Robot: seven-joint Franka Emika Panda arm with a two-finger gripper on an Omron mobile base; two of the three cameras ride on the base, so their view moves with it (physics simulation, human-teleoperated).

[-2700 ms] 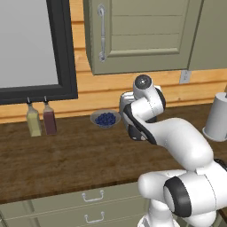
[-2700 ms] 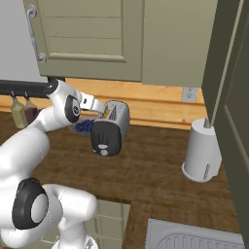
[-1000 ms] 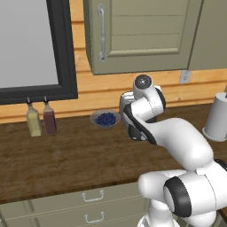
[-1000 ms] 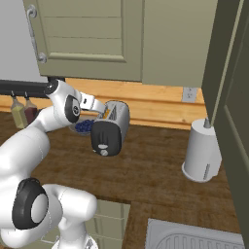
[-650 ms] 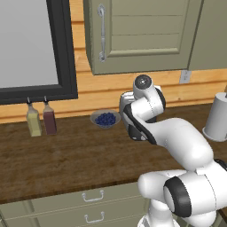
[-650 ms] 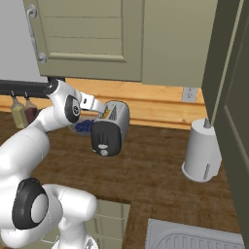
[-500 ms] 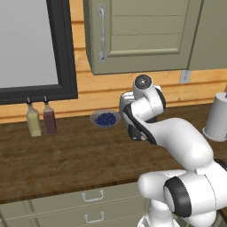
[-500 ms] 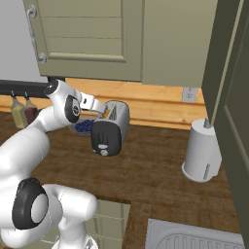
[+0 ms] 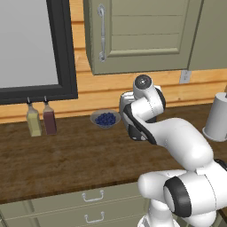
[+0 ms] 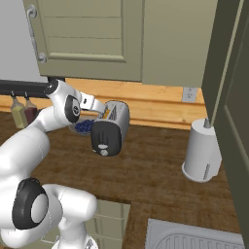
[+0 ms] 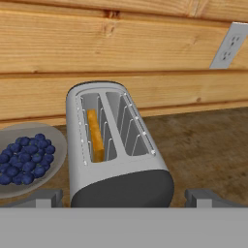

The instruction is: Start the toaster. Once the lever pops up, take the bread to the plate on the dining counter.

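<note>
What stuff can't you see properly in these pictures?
- Toaster lever: hand view, dark end panel cut off by the bottom edge.
- Bread: hand view, sunk in the slot, only its top edge visible.
- End effector: right base view, its fingers tucked behind the toaster.

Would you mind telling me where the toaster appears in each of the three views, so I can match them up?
Left base view: partly hidden behind the arm.
Right base view: the toaster stands left of centre, dark end panel facing the camera.
Hand view: centre, seen from above, bread in its left slot.
Shared landmark: the bowl of blue berries beside it.
</note>
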